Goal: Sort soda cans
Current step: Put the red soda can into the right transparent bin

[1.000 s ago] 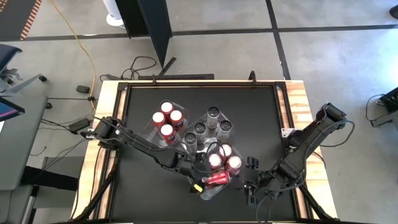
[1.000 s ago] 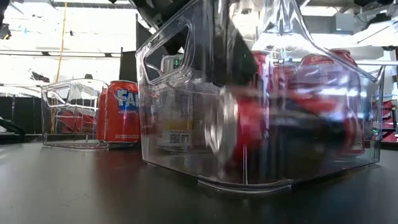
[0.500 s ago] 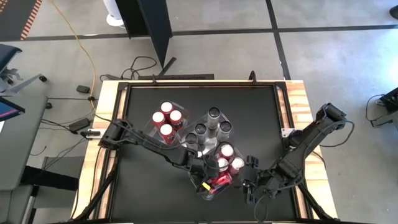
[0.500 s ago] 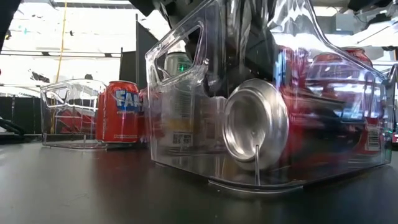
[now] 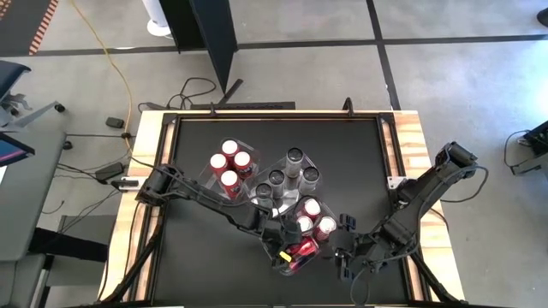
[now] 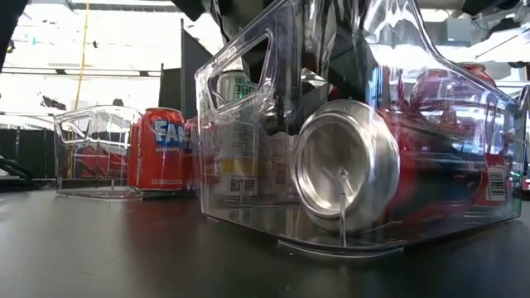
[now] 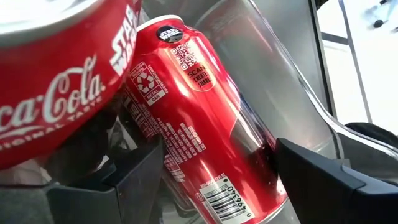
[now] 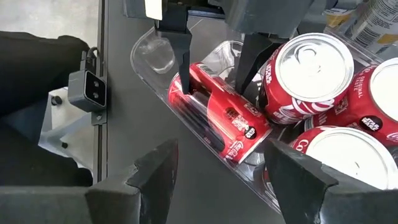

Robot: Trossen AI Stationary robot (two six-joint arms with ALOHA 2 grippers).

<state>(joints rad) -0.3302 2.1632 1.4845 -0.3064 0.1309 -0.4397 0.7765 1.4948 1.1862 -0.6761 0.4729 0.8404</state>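
From above, the left gripper is reaching down into the nearest clear rectangular plastic tray, its fingers straddling a red soda can lying on its side. 3 upright red cans with silver tops are standing in the same tray behind it. The right gripper is hovering just beside that tray, holding nothing.

At table height, the lying can's silver end is facing the camera through the tray wall.

In the left wrist view, the 2 dark fingers are sitting on either side of the lying can, closed against it.

In the right wrist view, the right fingers are spread wide, looking at the lying can.
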